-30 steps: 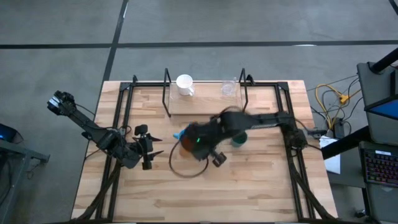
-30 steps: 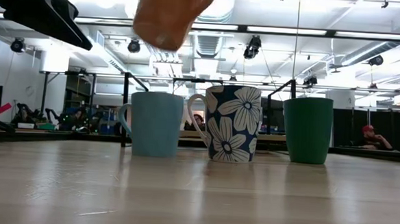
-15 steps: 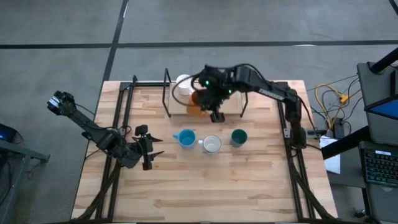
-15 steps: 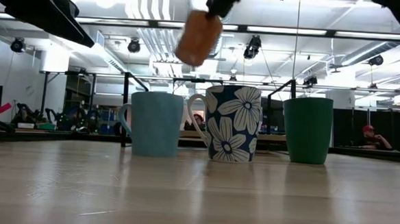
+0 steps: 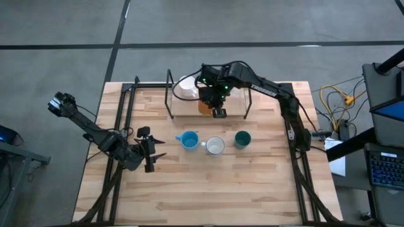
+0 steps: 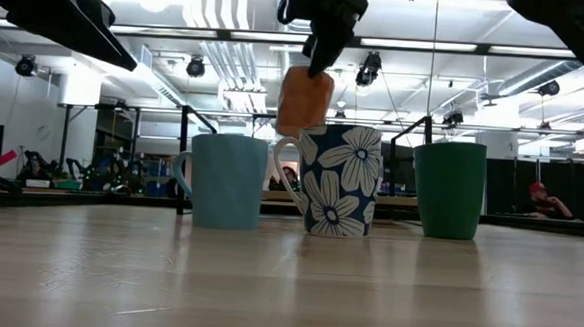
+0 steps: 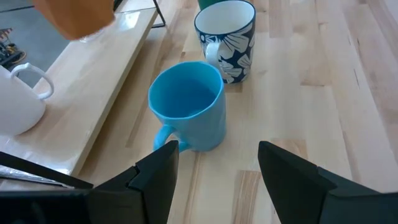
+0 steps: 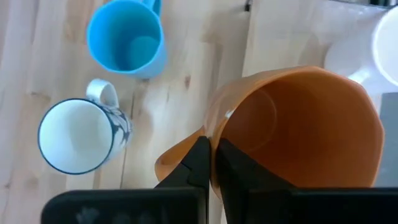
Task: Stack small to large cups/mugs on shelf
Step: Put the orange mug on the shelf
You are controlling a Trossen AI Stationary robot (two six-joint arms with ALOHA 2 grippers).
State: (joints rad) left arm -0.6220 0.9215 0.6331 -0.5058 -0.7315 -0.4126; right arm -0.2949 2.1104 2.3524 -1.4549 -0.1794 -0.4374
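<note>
Over the shelf (image 5: 189, 112), the right gripper (image 5: 212, 103) pinches the orange cup (image 5: 204, 105) by its rim.

From above, the cup has travelled from near the table's middle to the shelf board, beside one white mug (image 5: 185, 87); three mugs stand in a row on the table: light blue mug (image 5: 188, 140), floral mug (image 5: 215, 146), dark green cup (image 5: 242, 139). The left gripper (image 5: 151, 154) waits at the table's left. At table height, the orange cup (image 6: 304, 101) hangs tilted, lower than half a second ago. The left wrist camera shows its fingers (image 7: 155, 177) spread wide before the blue mug (image 7: 188, 112). The right wrist camera shows fingers (image 8: 204, 159) clamping the orange rim (image 8: 292, 134).
</note>
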